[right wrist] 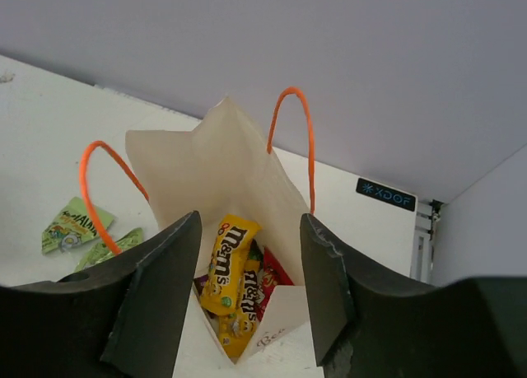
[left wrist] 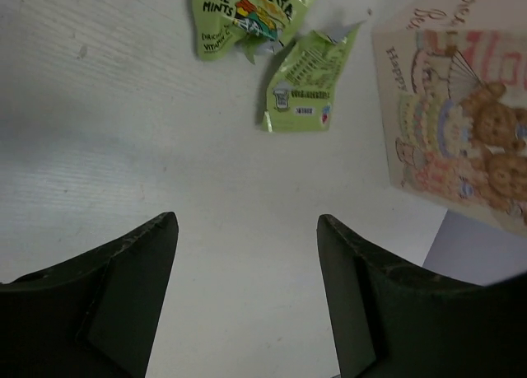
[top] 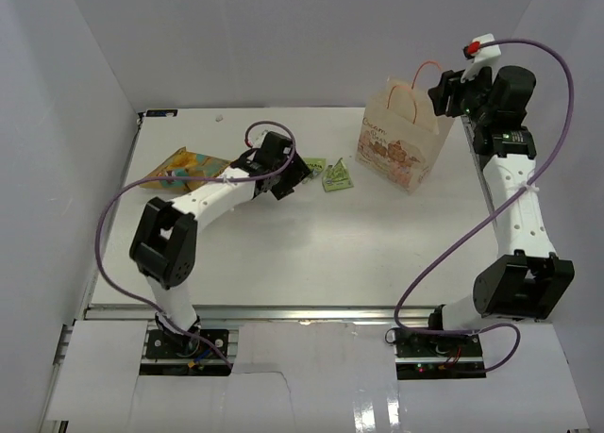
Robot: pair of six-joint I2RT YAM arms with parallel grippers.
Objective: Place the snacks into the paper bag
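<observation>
The cream paper bag [top: 401,139] stands upright at the back right of the table, orange handles up. My right gripper [top: 451,91] hangs open just above its mouth with nothing between the fingers [right wrist: 249,223]. Down inside the paper bag [right wrist: 206,168] lie yellow candy packets [right wrist: 228,261], a red packet [right wrist: 277,276] and a bit of purple wrapper [right wrist: 200,284]. Two green packets [top: 314,166] [top: 337,176] lie on the table left of the bag. My left gripper [top: 289,180] is open and empty just short of these packets [left wrist: 251,11] [left wrist: 303,83]. A yellow-orange chip bag [top: 186,167] lies behind the left arm.
White enclosure walls [top: 85,93] close in the table on the left, back and right. The right arm's purple cable [top: 557,84] loops beside the bag. In the left wrist view the bag's printed side [left wrist: 461,106] stands close on the right.
</observation>
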